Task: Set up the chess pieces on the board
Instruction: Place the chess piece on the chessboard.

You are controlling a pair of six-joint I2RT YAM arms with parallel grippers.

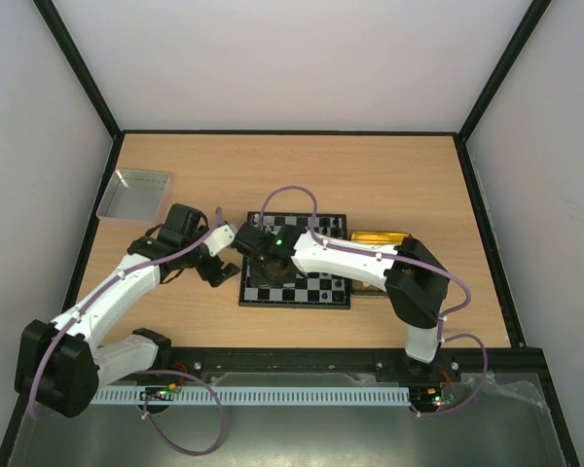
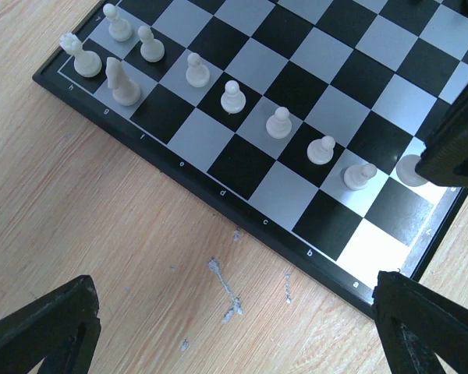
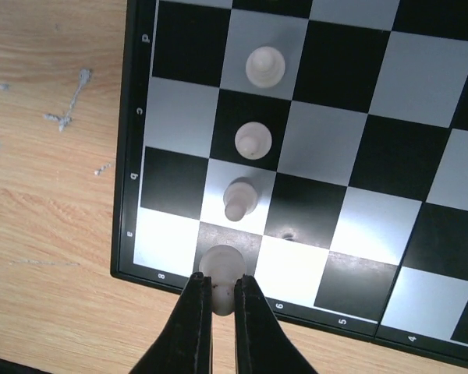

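The top external view looks down from above and behind the arm bases [image 1: 54, 370], far enough to take in the whole light wooden tabletop [image 1: 389, 175]. The left wrist view sits close over the left edge of the small black-and-white checkered board [image 2: 312, 86], looking obliquely across it. The right wrist view looks almost straight down, closer still, at that edge's corner. Both share its row of small white chess pieces [image 2: 278, 122].
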